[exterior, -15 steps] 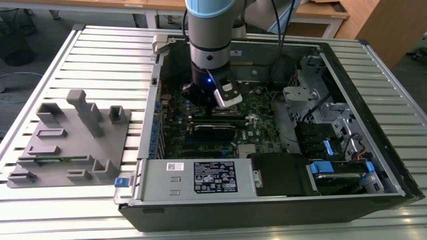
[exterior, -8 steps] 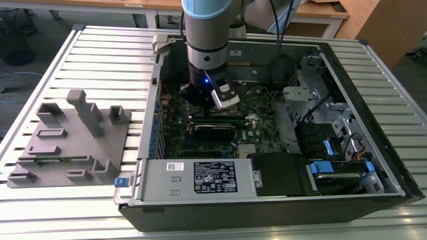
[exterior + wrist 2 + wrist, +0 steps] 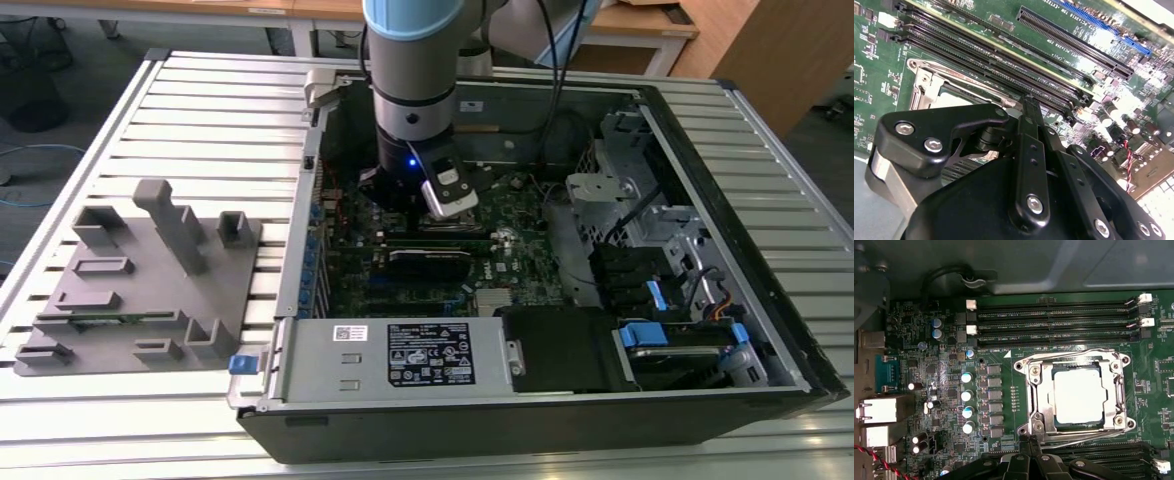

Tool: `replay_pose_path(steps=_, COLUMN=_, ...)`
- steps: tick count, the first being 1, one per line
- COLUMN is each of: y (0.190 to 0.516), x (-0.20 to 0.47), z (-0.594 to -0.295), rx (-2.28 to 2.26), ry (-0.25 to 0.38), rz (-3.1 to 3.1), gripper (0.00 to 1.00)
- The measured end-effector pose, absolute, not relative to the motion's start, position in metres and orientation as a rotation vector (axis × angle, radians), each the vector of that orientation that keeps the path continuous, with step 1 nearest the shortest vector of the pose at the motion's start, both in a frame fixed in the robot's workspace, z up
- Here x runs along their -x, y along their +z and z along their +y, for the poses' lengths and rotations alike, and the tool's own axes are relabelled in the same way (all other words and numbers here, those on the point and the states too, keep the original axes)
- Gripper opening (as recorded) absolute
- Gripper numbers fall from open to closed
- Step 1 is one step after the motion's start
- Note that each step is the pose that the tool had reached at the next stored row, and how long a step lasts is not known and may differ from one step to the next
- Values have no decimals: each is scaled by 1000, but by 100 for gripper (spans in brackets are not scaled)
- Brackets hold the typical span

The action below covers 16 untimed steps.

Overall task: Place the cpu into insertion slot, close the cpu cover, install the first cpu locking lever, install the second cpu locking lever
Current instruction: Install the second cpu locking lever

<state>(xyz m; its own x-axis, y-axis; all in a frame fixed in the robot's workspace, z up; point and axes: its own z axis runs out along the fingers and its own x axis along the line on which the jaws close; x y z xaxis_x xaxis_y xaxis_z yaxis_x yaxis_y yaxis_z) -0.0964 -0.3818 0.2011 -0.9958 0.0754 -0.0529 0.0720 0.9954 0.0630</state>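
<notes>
The cpu point(image 3: 1077, 395) is seen seated in the socket on the motherboard point(image 3: 1004, 390) in the first wrist view, framed by the cpu cover point(image 3: 1034, 390), which lies closed flat over it. The gripper point(image 3: 1028, 441) is held just beside the socket's edge, its fingers point(image 3: 1030, 107) brought together on nothing. In the exterior view the gripper point(image 3: 430, 213) is lowered into the open computer case point(image 3: 747, 200)
</notes>
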Motion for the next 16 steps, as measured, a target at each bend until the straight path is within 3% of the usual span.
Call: replay_pose_path(steps=16, y=200, x=97, z=-381, rx=-116, ry=154, rz=3082, gripper=11)
